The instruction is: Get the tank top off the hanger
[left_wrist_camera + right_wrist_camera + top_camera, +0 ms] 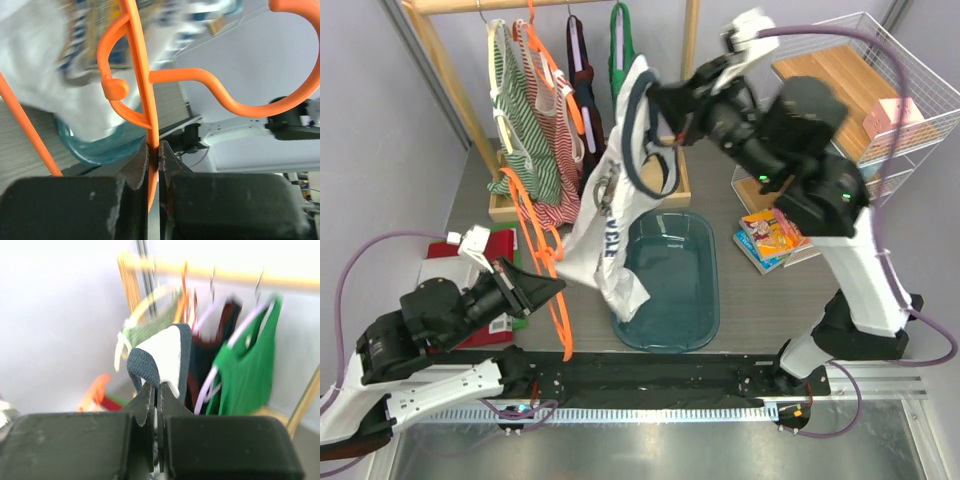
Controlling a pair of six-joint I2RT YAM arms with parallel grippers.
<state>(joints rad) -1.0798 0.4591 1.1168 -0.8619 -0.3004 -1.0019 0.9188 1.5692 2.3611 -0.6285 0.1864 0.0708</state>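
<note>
Status: removal looks largely done, not confirmed complete.

- Lower left of the top view: left gripper has its fingers pressed together on a thin bar of the orange hanger, with no gap visible around the plastic. The hanger stands roughly on end, just left of the garment.
- Centre of the top view: the tank top hangs as a long white drape, its lower end over the blue tub. Most of the cloth is clear of the hanger frame. The lower left edge passes close to the left gripper, and contact there cannot be judged. In the left wrist view the cloth is a white blur behind the hanger.
- Upper centre: right gripper is clamped on the navy-trimmed edge of the top, lifted high.
- Far: clothes rack with other garments, including a green top.

Left to do, by my judgement: pull the two apart until the hem clears, then set the top down.
</note>
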